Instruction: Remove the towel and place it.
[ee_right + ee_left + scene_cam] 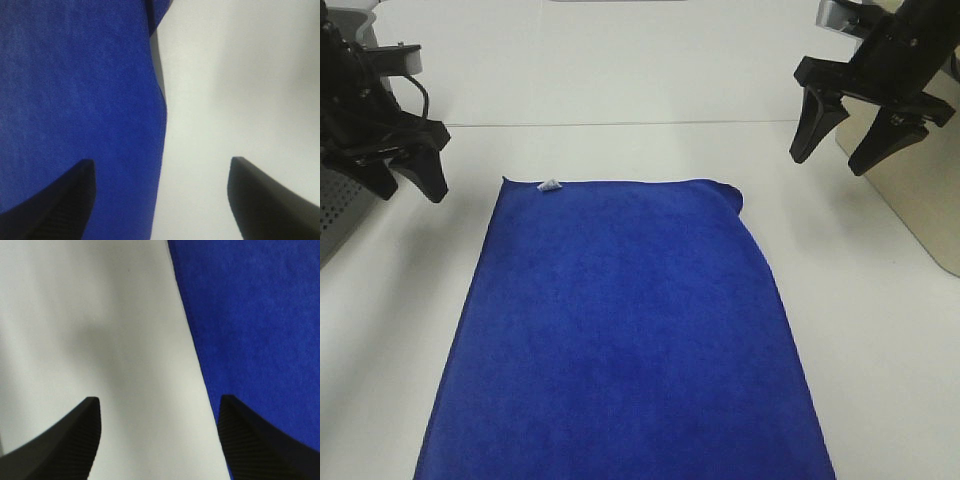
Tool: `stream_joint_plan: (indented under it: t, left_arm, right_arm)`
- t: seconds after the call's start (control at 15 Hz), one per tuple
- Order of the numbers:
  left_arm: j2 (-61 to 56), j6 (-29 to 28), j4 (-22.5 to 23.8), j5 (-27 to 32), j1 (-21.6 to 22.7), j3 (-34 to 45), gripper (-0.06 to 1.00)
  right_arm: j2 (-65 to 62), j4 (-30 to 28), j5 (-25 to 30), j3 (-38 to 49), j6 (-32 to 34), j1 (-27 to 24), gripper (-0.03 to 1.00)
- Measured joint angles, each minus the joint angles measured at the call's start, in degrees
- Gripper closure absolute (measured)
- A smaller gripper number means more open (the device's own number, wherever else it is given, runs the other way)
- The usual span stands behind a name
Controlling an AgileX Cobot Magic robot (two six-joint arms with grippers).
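A large, rectangular, royal-blue plush towel [620, 330] lies spread flat on the plain white desk [880, 330], in the middle of the exterior high view. Its long axis runs from the far side of the desk towards the camera, and its near end passes out of the bottom of that view. The short far edge lies square across the desk. A small white tag [549, 184] sits at the far left corner, while the far right corner [735, 195] is slightly bunched and curled.

The black left pincer [408, 182] hangs above bare desk just beyond the towel's far left corner, its jaws spread and holding nothing. In its wrist view the left pincer [159, 400] straddles the towel's long edge [192, 350], with one finger over the cloth and one over the desk. The black right pincer [828, 160] hovers past the far right corner, likewise released and empty. Its wrist view shows the same straddle of the other long edge [162, 115].

A grey perforated surface [335, 210] shows at the left border, and a flat beige board [920, 190] lies at the right.
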Motion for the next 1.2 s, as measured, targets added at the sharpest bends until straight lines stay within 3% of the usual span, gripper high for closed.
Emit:
stream_joint_plan:
  t: [0.33,0.6,1.2]
  left_arm:
    - [11.2,0.3,-3.6,-1.2,0.0,-12.8,0.31]
    - [17.9,0.4,-7.0,-2.1,0.0,-20.1,0.31]
    - [22.9,0.6,-9.1,-5.7,0.0,-21.9,0.31]
  right_arm:
    - [8.5,4.8,-0.8,-7.4,-5.7,0.0,0.24]
    - [15.3,6.2,-3.5,-14.6,-6.6,0.0,0.24]
    - [23.1,9.6,-5.9,-17.6,-10.0,0.0,0.24]
